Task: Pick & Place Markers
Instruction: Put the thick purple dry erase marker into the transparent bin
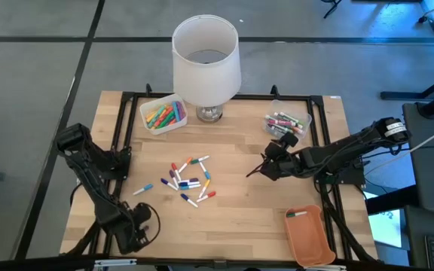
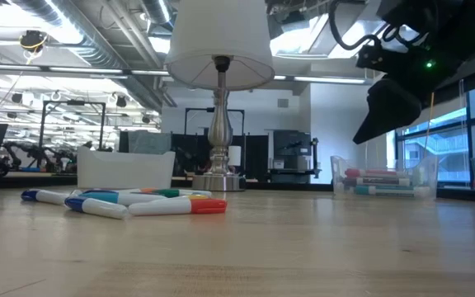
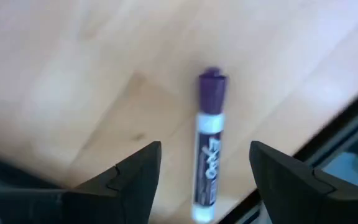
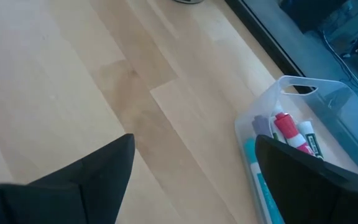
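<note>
One purple-capped marker [image 3: 207,146] is seen lying on the table between the spread, empty fingers of the left gripper [image 3: 204,180].

The left arm is seen folded along the left edge of the tabletop [image 1: 239,218] in the high view, its links bent back toward the near corner. The left hand [image 3: 204,171] is held low over the wood, and its two dark fingers [image 3: 132,180] are spread wide apart with nothing gripped between them. The right arm is stretched in from the right side, reaching toward the middle of the tabletop, with the wrist tilted downward. The right hand [image 1: 261,168] is held above the surface, as the low view shows; its fingers [image 4: 92,180] are parted wide and nothing is held.
</note>
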